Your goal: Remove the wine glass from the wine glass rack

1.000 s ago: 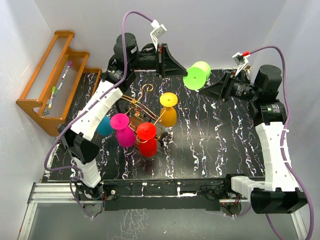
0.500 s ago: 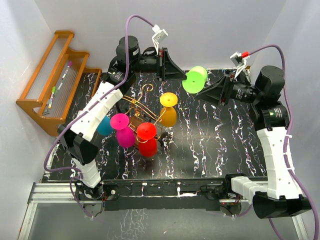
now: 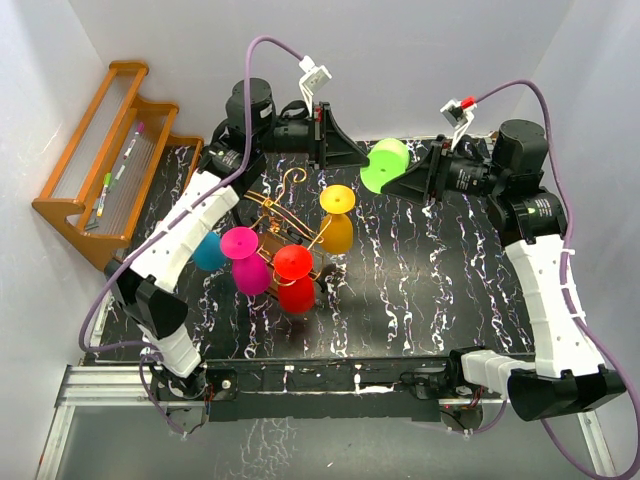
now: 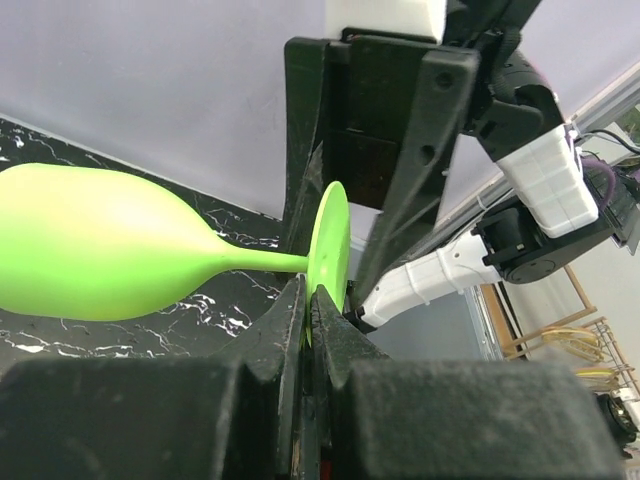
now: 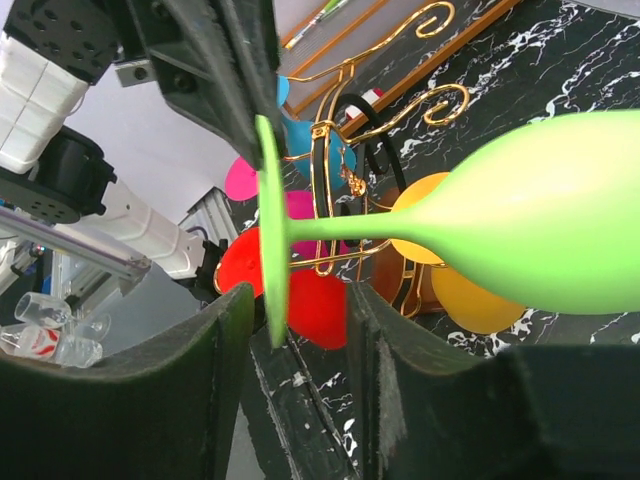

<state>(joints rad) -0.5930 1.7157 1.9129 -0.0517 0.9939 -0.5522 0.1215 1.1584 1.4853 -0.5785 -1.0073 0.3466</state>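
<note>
A lime green wine glass (image 3: 384, 165) hangs sideways in the air behind the wine glass rack (image 3: 285, 215), clear of its golden wire arms. My left gripper (image 4: 310, 295) is shut on the rim of the glass's foot (image 4: 328, 245), with the bowl (image 4: 100, 255) pointing away to its left. From the opposite side my right gripper (image 5: 300, 310) stands open. Its fingers (image 5: 190, 370) straddle the foot's edge without touching it, and the bowl (image 5: 540, 225) fills the right of that view.
Yellow (image 3: 337, 220), pink (image 3: 245, 258), red (image 3: 295, 280) and teal (image 3: 208, 252) glasses hang on the rack. An orange-brown stepped shelf (image 3: 75, 215) with pens stands at the far left. White walls close in behind and beside the black marbled table (image 3: 430, 280).
My right arm has reached left until its open jaws straddle the green glass's foot. The left gripper and the glass drifted slightly left and down.
</note>
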